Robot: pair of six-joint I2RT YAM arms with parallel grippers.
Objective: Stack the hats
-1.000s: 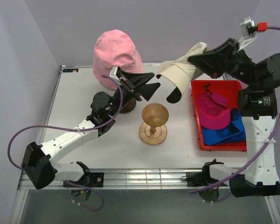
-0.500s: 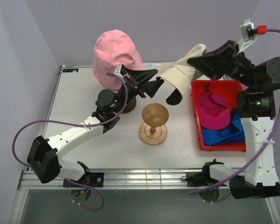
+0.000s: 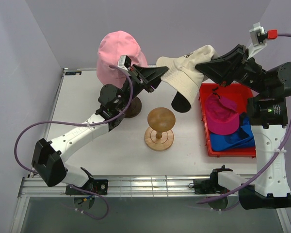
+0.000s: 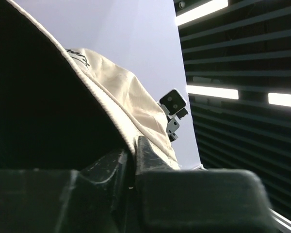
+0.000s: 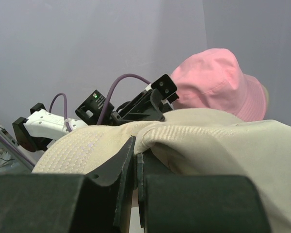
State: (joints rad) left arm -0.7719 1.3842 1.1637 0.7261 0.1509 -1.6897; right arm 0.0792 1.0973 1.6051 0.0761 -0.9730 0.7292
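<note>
I have the beige hat [image 3: 182, 77] pinched tight between left gripper [image 3: 159, 74] and right gripper [image 3: 202, 68], not yet on the pink hat [image 3: 117, 51]; magenta cap [image 3: 219, 115] and blue cap [image 3: 235, 138] wait.

Robotics lab cell, not a home or shop. I drive two white-and-black arms, the left arm [image 3: 82, 133] and the right arm [image 3: 269, 145], both bolted to a metal rail [image 3: 145, 184] at the near edge of a white table [image 3: 82, 97]. Plain lavender panels [image 3: 19, 48] wall off the left, far and right sides. Purple cables [image 3: 18, 141] loop loose off the arms. Props look staged: red bin [image 3: 203, 121] right, wooden stand [image 3: 160, 124] mid-table, light pink bucket hat [image 3: 117, 53] far. My left wrist view shows a dark slatted ceiling [image 4: 242, 63] with strip lights [image 4: 211, 91].
</note>
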